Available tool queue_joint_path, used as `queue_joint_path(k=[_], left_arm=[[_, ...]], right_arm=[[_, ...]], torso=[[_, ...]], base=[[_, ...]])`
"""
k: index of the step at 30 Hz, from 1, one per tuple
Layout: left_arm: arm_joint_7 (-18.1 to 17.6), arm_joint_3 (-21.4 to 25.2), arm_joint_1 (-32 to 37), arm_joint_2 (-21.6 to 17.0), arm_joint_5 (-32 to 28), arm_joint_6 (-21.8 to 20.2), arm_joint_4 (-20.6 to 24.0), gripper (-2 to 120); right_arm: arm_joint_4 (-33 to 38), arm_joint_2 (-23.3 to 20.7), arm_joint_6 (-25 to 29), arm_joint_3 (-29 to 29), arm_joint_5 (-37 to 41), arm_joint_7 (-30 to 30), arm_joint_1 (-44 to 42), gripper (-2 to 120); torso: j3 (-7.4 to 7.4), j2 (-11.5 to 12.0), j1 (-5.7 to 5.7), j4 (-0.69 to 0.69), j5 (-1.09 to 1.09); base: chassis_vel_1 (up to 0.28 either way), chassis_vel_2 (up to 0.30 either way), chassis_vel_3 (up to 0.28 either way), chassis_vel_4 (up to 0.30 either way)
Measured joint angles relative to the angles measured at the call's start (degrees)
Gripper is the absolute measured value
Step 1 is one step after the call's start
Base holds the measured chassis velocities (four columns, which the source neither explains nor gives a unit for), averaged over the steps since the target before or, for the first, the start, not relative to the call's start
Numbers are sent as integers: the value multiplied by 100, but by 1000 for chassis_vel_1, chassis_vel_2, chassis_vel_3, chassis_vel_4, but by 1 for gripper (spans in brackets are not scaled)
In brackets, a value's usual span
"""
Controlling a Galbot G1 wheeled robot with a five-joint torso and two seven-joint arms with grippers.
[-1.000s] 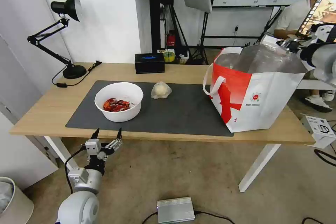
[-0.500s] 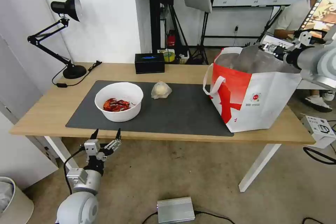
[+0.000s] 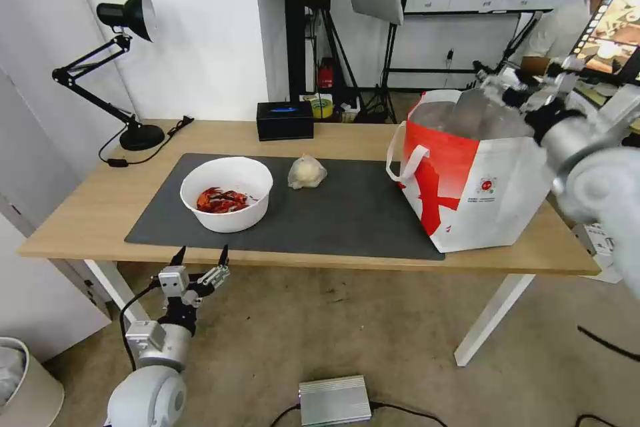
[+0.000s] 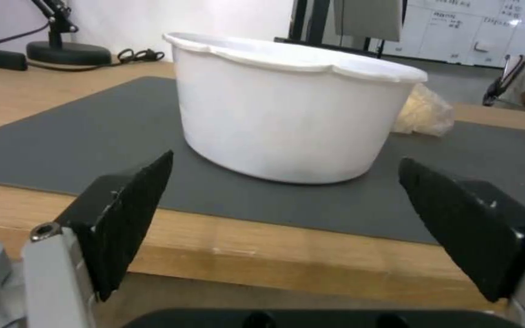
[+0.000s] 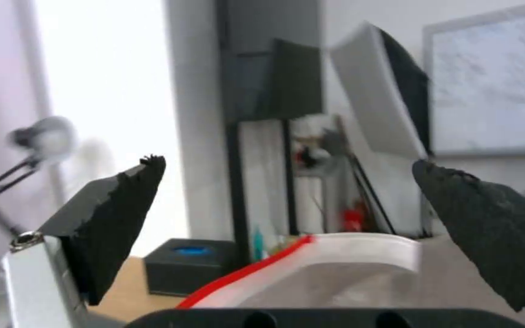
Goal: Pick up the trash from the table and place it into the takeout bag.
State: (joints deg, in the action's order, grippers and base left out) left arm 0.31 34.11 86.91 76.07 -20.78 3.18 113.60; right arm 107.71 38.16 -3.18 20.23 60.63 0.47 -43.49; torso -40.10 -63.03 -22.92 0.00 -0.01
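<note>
On the table (image 3: 87, 203), a white bowl (image 3: 230, 220) of red shells (image 3: 221, 200) stands at the left of the dark grey mat (image 3: 347, 213). A clear plastic-wrapped pale lump (image 3: 307, 172) lies just right of it. The white and red takeout bag (image 3: 480, 173) stands open at the table's right end. My right gripper (image 3: 517, 77) hovers open above the bag's far rim, and its wrist view looks across the bag's rim (image 5: 335, 259) between spread fingers (image 5: 116, 205). My left gripper (image 3: 201, 255) is open just in front of the table's front edge, facing the bowl (image 4: 287, 118) and the lump (image 4: 424, 116).
A black desk lamp (image 3: 127, 67) stands at the table's back left and a black tissue box (image 3: 285, 120) at the back middle. On the floor lie a grey metal unit (image 3: 333, 400) and a bin (image 3: 20, 380). A person sits behind the bag.
My right arm has swung in from the bag's right side, bringing its gripper leftwards over the bag's opening. The left arm, bowl, lump and bag have stayed put.
</note>
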Motion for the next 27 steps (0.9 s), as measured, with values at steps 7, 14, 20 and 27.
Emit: queue_joint_path(k=[7,14,20,27], left_arm=[[2,22,-10,-19,-11,1,29,100],[3,30,-3,-12,-12,1,60,100],[20,51,31,-26,-36,1,91,100],[58,97,48,-80,-88,1,110,100]], right_arm=[[228,263,1028,2,-1024,-727,-630,100],[300,663,1502,62,-1861,-869,-1105,100],[283,1294,1854,189,-2732,-973,-1700,100],[208,2289,2334,376,-3744,-998,-2520,100]], torso=[[0,0,0,0,0],[0,0,0,0,0],[0,0,0,0,1],[0,0,0,1,0]], base=[[0,0,0,0],[0,0,0,0],[0,0,0,0],[0,0,0,0]])
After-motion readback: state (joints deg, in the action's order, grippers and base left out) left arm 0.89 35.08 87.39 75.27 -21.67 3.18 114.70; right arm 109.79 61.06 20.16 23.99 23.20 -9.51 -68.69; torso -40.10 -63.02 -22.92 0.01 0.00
